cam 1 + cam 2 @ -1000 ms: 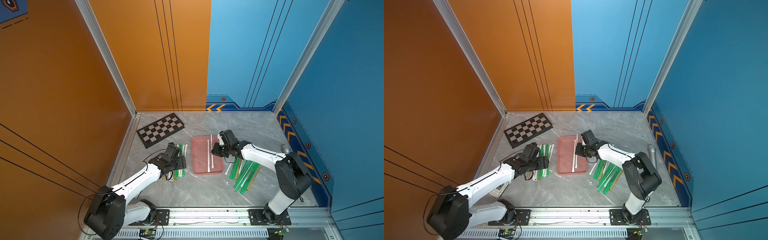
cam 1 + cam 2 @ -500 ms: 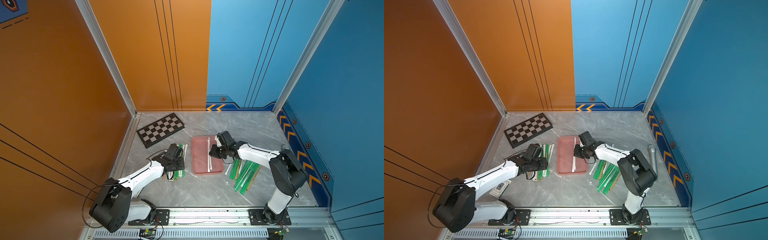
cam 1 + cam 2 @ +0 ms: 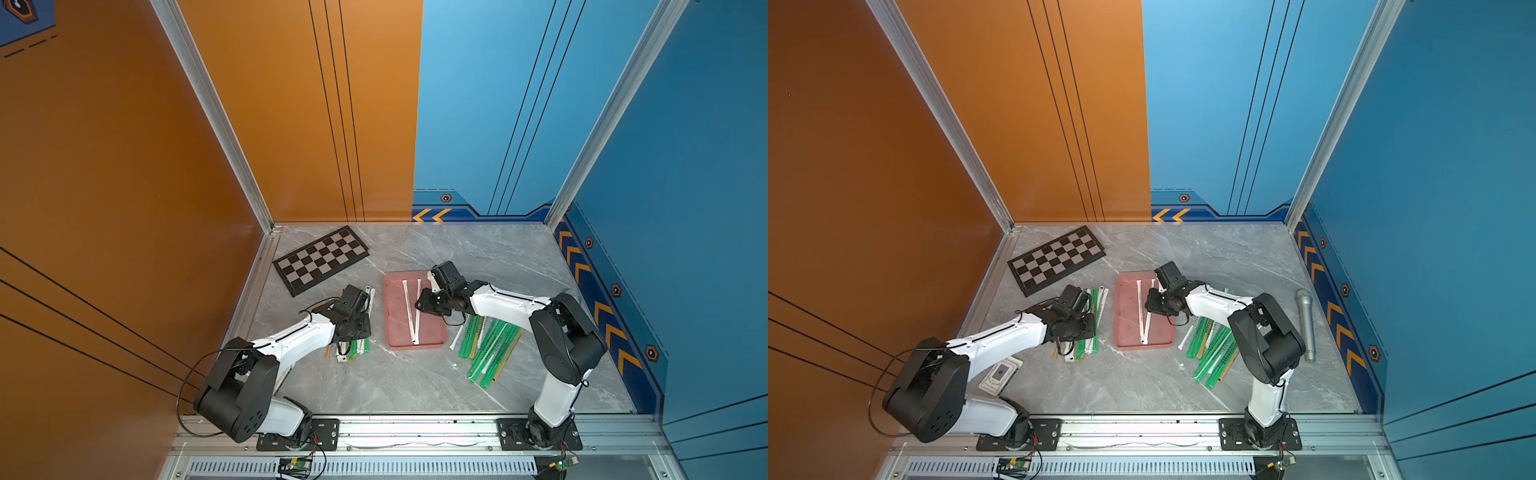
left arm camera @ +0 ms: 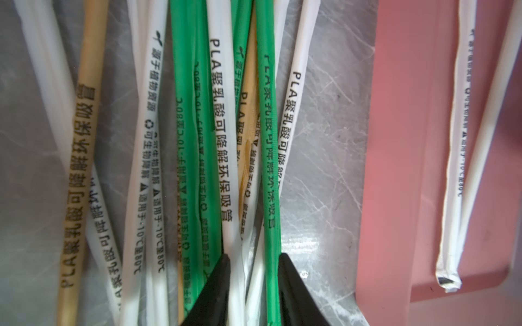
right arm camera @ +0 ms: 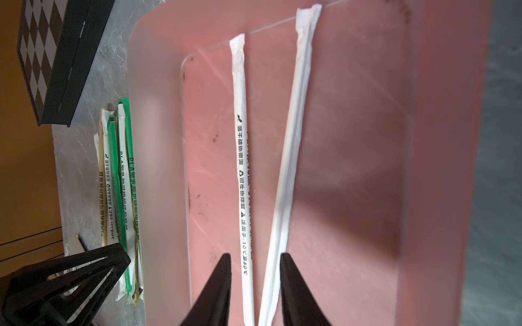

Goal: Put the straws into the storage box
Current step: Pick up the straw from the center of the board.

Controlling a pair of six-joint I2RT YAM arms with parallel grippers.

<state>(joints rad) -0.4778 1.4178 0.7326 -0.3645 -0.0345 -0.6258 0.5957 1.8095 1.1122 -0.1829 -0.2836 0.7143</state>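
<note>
Hovering over box (image 3: pixel 397 328), our right gripper (image 5: pixel 254 256) sits spread around two white straws (image 5: pixel 240 158); left gripper (image 4: pixel 254 255) straddles pile (image 4: pixel 220 113) at box's 9 o'clock, grip unclear to us.

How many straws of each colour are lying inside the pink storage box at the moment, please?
White straws: 2
Green: 0
Tan: 0
Total in the storage box: 2
</note>
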